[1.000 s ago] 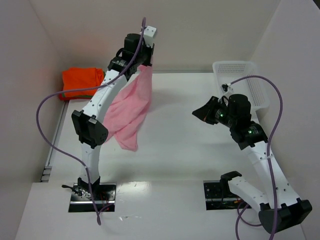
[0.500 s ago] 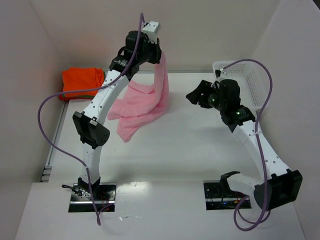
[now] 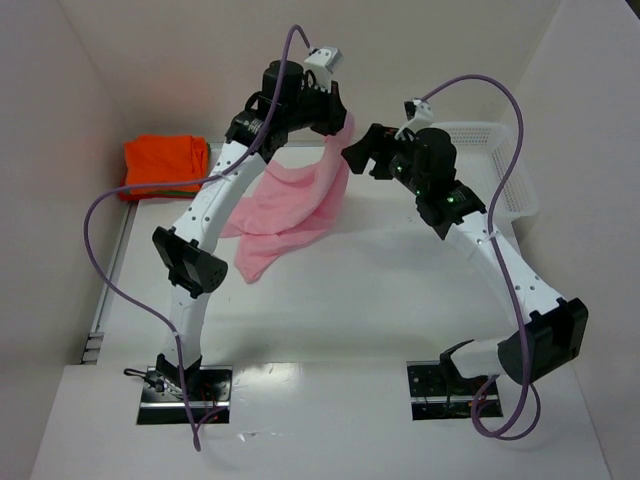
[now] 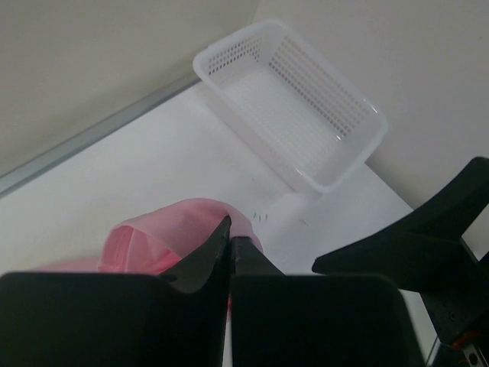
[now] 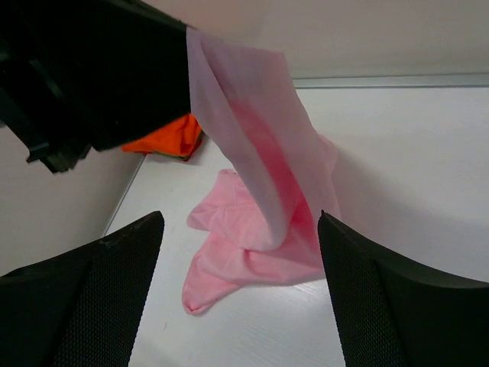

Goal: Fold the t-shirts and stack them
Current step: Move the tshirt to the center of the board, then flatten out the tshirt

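My left gripper (image 3: 340, 125) is raised at the back of the table, shut on an edge of the pale pink t-shirt (image 3: 290, 205). The shirt hangs down from it and its lower part lies crumpled on the table. In the left wrist view the closed left gripper (image 4: 229, 231) pinches the pink cloth (image 4: 153, 237). My right gripper (image 3: 365, 148) stands open just right of the hanging cloth. In the right wrist view the pink shirt (image 5: 260, 229) hangs beyond the gap of the right gripper (image 5: 238, 216), untouched. An orange t-shirt (image 3: 165, 160) lies folded at the far left.
A white mesh basket (image 3: 500, 170) stands at the back right, also seen in the left wrist view as the basket (image 4: 306, 115). White walls close in the table on three sides. Purple cables loop off both arms.
The left gripper has carried the pink shirt up and to the right. The right arm has swung left toward the hanging cloth, and its jaws have opened wide.
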`<state>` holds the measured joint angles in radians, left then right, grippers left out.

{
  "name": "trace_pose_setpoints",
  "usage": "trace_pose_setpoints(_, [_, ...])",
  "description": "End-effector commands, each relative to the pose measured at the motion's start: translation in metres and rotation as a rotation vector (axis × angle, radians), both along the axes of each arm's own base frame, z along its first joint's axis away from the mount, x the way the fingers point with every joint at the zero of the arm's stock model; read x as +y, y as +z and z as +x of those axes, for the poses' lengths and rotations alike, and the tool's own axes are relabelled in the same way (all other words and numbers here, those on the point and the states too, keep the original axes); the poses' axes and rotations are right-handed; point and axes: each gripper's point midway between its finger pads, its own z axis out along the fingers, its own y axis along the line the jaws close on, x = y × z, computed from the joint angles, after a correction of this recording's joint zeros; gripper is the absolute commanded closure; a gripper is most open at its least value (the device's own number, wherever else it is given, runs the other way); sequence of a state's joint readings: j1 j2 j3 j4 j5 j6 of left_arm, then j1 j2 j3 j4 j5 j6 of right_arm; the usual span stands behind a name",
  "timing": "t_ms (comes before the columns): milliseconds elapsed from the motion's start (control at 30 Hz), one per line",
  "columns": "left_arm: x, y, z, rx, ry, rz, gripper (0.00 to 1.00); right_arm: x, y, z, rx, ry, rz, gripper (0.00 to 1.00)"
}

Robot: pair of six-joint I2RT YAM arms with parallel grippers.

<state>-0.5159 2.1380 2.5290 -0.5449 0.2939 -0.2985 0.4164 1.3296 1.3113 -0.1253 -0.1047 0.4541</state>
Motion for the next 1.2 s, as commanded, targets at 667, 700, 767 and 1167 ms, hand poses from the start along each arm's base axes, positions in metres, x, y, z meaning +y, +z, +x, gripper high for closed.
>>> trace_pose_setpoints(667, [-0.006,0.038,-0.039,-0.008,-0.142,-0.070,1.00,0.033,0.039,0.054,-0.182,-0.132,-0.079,0.44])
trace_pose_setpoints(700, [-0.006,0.038,-0.039,-0.008,-0.142,-0.070,1.00,0.032,0.042,0.055,-0.190,-0.143,-0.074,0.52])
trace_pose_setpoints(767, [-0.006,0.038,-0.039,-0.001,-0.141,-0.076,1.00,0.028,0.042,0.058,-0.199,-0.167,-0.070,0.58])
trace_pose_setpoints(1167, [0.036,0.046,-0.021,-0.006,-0.029,-0.069,0.42,-0.012,0.049,0.042,-0.211,-0.312,-0.106,1.00])
